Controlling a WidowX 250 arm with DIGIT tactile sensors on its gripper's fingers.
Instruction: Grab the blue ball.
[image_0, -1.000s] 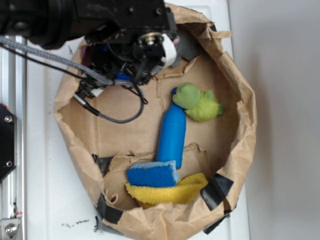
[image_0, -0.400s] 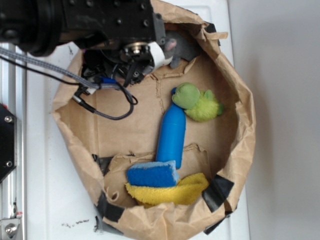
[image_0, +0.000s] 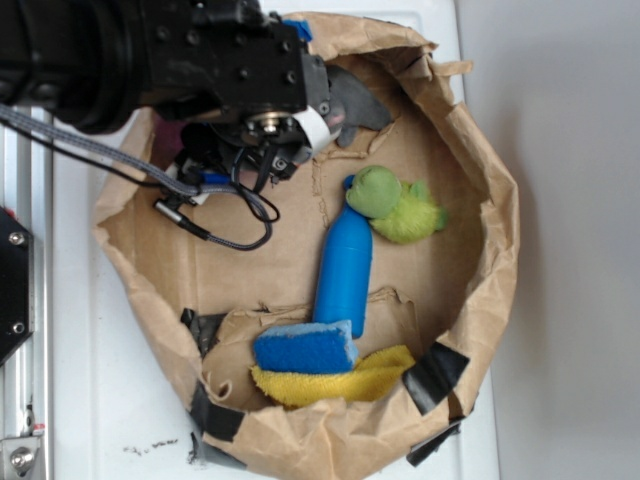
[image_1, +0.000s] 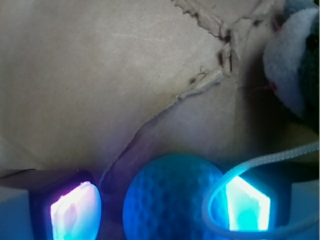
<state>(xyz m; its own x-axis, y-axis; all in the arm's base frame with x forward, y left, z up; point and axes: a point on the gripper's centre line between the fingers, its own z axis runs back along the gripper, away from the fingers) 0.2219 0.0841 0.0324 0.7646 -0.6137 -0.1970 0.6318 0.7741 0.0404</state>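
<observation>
Arm's slid toward the paper bag's (image_0: 480, 200) upper-left rim over the last second. On the wrist view I've got the blue ball (image_1: 172, 197) sitting between the gripper's (image_1: 160, 207) spread fingers, not yet clamped. Closing comes next, I reckon.

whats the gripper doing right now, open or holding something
gripper: open, fingers either side of the blue ball, with a gap on one side; not clamped yet.

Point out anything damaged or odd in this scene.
The brown paper lining is torn and crumpled, patched at the rim with black tape. In the wrist view a loose white cord loops across the gripper, over the finger right of the blue ball. Nothing looks spilled.
</observation>
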